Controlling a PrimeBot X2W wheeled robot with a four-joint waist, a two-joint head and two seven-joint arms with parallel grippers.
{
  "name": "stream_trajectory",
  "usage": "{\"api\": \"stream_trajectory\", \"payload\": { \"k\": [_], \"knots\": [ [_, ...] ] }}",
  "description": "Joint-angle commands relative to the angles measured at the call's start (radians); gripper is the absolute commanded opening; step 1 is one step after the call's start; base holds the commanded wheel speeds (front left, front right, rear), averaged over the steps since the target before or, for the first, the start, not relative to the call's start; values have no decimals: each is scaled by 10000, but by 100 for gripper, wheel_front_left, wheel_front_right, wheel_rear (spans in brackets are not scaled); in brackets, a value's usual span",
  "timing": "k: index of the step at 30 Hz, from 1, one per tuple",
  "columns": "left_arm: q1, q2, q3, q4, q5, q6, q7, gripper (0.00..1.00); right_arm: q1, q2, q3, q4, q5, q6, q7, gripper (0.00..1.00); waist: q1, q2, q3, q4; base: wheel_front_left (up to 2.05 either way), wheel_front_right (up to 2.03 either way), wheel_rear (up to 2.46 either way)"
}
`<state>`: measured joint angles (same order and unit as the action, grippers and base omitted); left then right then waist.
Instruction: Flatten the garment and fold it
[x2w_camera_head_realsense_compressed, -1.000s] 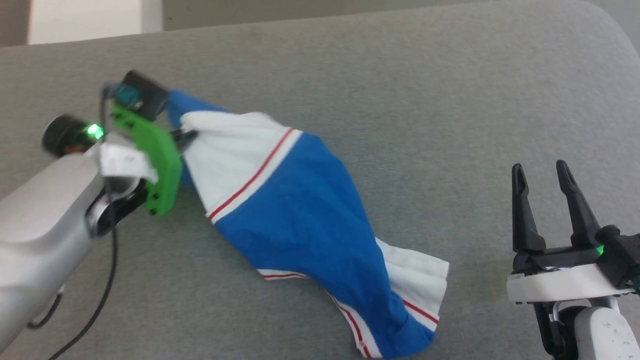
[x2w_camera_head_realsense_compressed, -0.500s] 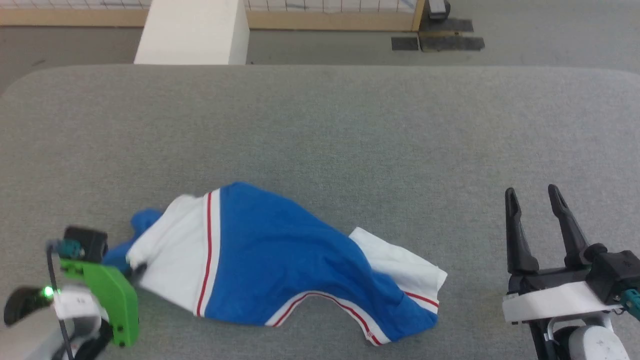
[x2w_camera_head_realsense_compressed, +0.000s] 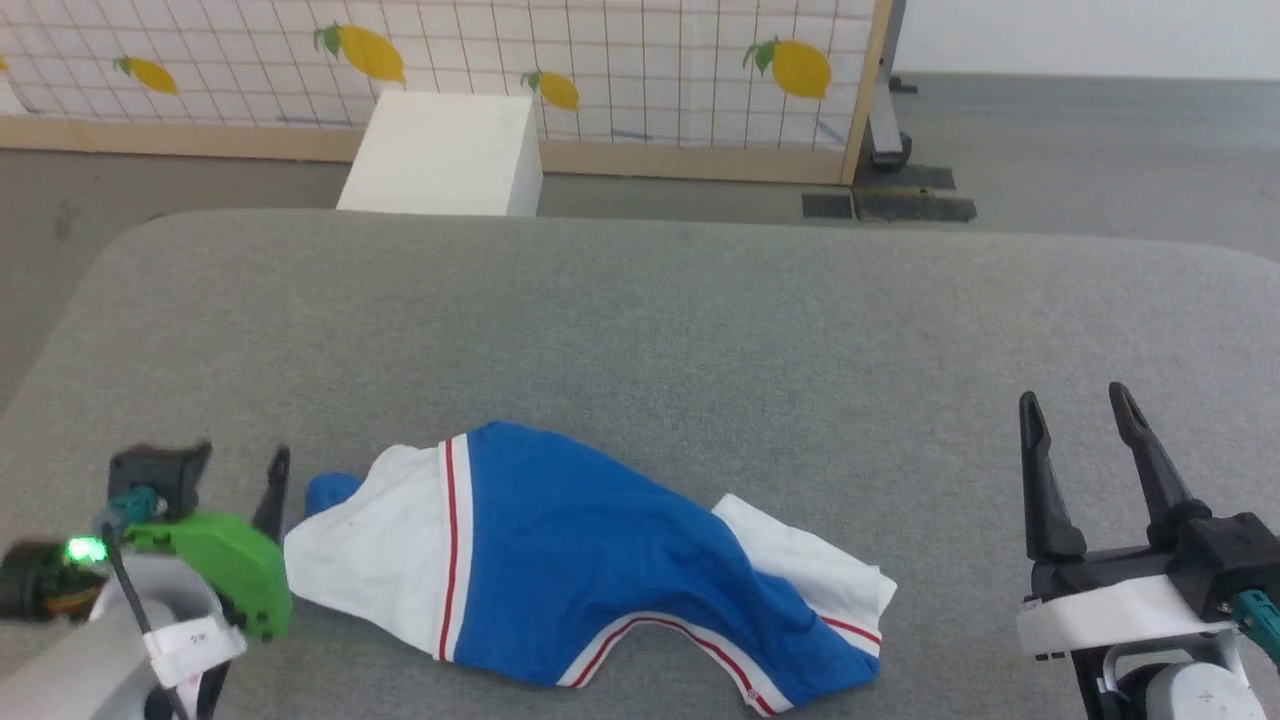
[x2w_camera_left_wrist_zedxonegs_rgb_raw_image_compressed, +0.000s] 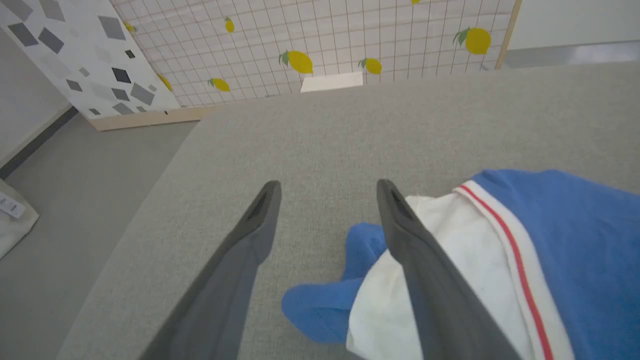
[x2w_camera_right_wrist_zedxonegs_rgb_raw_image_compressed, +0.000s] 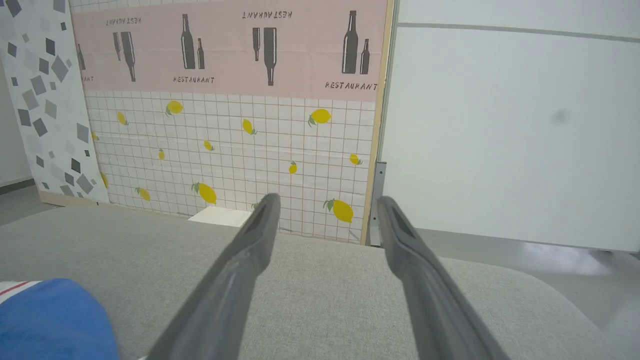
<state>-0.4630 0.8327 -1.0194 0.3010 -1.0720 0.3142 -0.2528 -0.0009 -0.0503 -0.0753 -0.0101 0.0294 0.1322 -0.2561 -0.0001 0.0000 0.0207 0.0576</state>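
— Well, where does the garment (x2w_camera_head_realsense_compressed: 590, 560) lie?
— Bunched in a long heap on the near left part of the table (x2w_camera_head_realsense_compressed: 640, 300), one blue sleeve (x2w_camera_head_realsense_compressed: 365, 540) at its left end, the other poking out toward the right.
— And the grippers?
— The left gripper (x2w_camera_left_wrist_zedxonegs_rgb_raw_image_compressed: 327, 184) is spread wide, holding nothing, just beside that left sleeve. One finger (x2w_camera_left_wrist_zedxonegs_rgb_raw_image_compressed: 425, 280) crosses in front of the white cloth in the wrist view, and I can't tell whether it touches. The right gripper (x2w_camera_head_realsense_compressed: 1074, 395) is spread just as wide, empty, well apart from the cloth on the right.
— So flattening comes first. How would you do it well?
— I'd judge each gripper should take a single layer at an outer end, a sleeve or a hem corner, then draw the two apart low over the table so the twist opens instead of rolling.
— Room for that?
— Plenty beyond the garment and to its right, all bare grey surface. The left has bare table too, but less of it before the rounded edge, so the spread should go rightward and away from the robot, else a sleeve may slide off
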Motion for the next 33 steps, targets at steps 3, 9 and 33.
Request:
{"api": "stream_trajectory", "payload": {
  "k": [3, 9, 33],
  "knots": [
    [303, -405, 1686, -1190, 1767, 954, -82, 100, -452, 1, 38, -224, -587, -15, -57, 100, 1, 0, -354, 252, 0, 0, 0],
    [2412, -1656, 4262, -3357, 4523, 1849, -87, 100, -1385, -862, 795, 323, -787, -15, -57, 100, 1, 0, -343, 370, 0, 0, 0],
    [4565, -6293, 9023, -3098, 9083, -1427, -89, 100, -7067, -6498, 11164, 2370, 7739, -15, 9509, 100, 1, 0, 948, 1137, 0, 0, 0]
  ]
}}
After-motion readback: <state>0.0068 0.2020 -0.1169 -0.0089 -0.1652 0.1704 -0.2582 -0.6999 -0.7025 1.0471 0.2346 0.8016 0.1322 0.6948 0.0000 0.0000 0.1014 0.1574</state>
